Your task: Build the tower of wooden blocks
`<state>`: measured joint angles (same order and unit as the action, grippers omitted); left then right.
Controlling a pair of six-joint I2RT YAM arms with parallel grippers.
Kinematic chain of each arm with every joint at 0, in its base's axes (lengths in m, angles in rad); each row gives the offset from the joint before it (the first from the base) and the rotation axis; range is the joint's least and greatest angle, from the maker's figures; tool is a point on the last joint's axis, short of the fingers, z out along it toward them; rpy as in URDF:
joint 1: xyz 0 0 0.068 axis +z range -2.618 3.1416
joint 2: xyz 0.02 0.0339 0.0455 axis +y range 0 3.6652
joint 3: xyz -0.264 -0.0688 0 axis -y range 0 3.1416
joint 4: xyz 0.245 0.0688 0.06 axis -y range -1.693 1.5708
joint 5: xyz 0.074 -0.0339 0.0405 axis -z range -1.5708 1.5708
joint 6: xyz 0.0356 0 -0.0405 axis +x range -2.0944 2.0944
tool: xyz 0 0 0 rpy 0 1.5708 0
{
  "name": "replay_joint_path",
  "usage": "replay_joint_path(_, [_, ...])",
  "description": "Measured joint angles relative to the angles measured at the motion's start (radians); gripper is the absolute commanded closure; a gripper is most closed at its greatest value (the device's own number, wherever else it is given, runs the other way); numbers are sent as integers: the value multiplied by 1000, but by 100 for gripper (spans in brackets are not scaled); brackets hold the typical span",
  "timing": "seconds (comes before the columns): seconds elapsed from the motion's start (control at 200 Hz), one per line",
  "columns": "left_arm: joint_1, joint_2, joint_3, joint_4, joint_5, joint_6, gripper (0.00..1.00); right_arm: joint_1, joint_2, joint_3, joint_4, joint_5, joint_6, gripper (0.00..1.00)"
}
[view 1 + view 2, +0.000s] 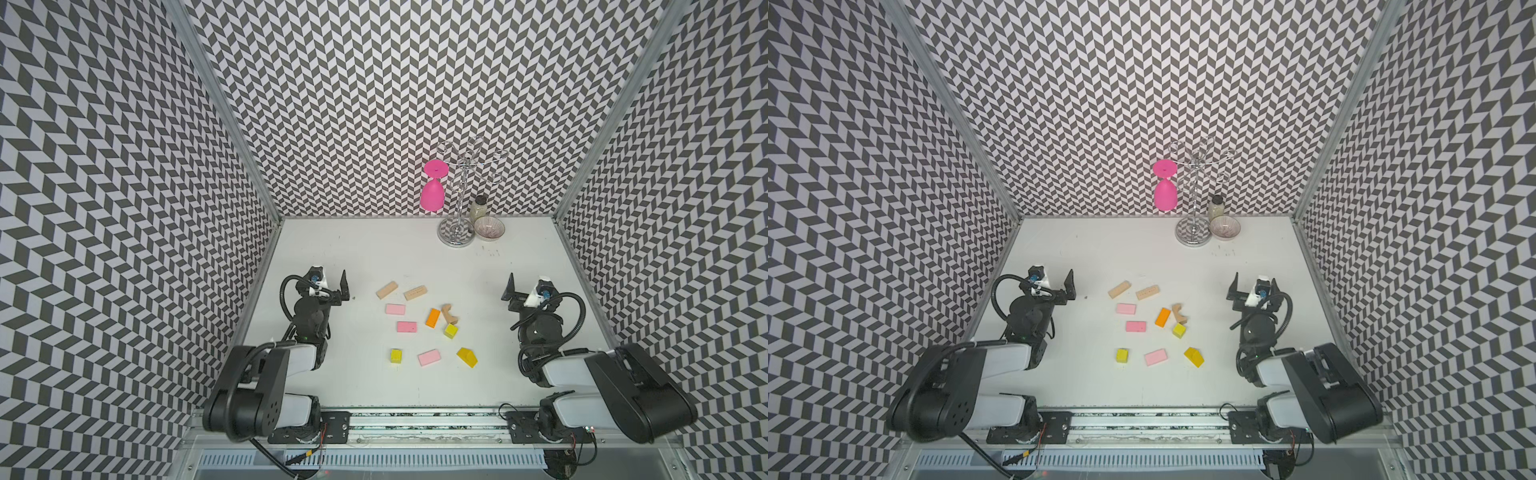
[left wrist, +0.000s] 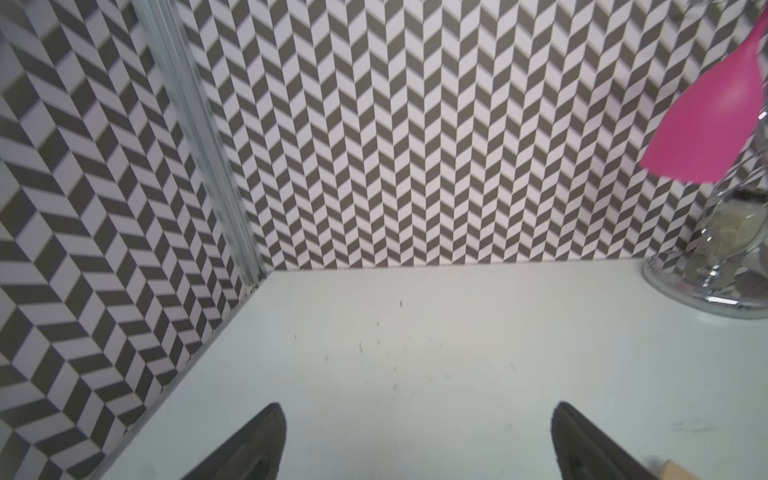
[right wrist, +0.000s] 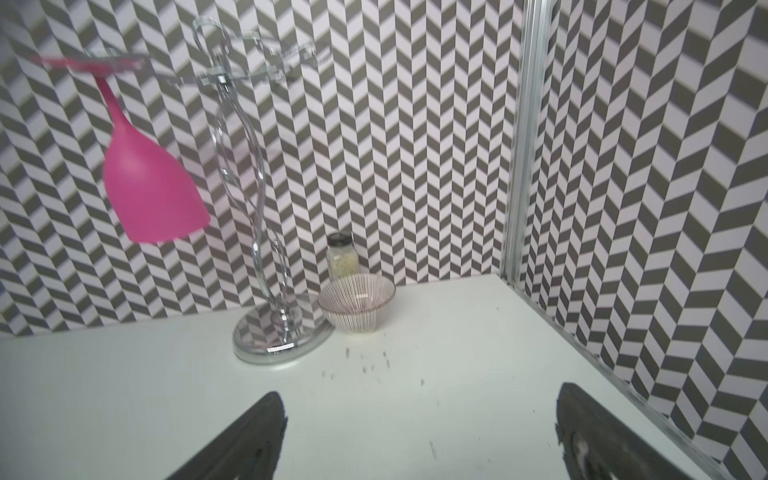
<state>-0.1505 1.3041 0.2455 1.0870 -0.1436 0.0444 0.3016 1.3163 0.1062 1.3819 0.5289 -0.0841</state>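
Broadly, the white tabletop [image 1: 374, 257] carries everything. At its sides the left end effector [image 2: 417, 419] and the right end effector [image 3: 419, 411] hover with jaws spread wide, each holding nothing, both well apart from the blocks. At the back right stands a chrome wire stand [image 1: 456, 232] with a magenta goblet [image 1: 432, 195] hanging upside down from it. A striped bowl [image 1: 489, 228] sits just beside its base and a small jar [image 1: 480, 206] behind the bowl.

The wood blocks lie singly mid-tabletop, between the arms. The left tan bar [image 1: 387, 289] slants from near left to far right, and the right tan bar [image 1: 415, 292] runs nearly crosswise. The far pink bar [image 1: 395, 309] and the middle pink bar [image 1: 406, 327] lie crosswise; the near pink bar [image 1: 429, 357] tilts slightly. The orange bar [image 1: 432, 318] points toward the back, leaning right. The yellow roof piece [image 1: 467, 357] lies nearest right. The tan arch [image 1: 449, 314] lies just beside the orange bar, with the right yellow cube [image 1: 451, 331] just in front of it and the left yellow cube [image 1: 396, 356] near the front.
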Motion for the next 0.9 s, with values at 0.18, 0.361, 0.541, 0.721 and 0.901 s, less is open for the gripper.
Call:
replay_joint_path(0.18, [-105,-138,-6,-43,-171,-11,0,10,-96,89,-212,45,56,1])
replay_joint_path(0.361, [-114,-233,180,-457,-294,-135,0,9,-205,254,-567,66,227,0])
replay_joint_path(0.541, [-114,-455,135,-546,-257,-197,0,2,-305,184,-628,24,313,0])
replay_joint_path(0.721, [-113,-652,-65,-544,-341,-354,0,-2,-418,37,-618,-8,341,0])
replay_joint_path(0.901, [-111,-704,-80,-637,-483,-500,0,-3,-436,-8,-593,53,414,0])
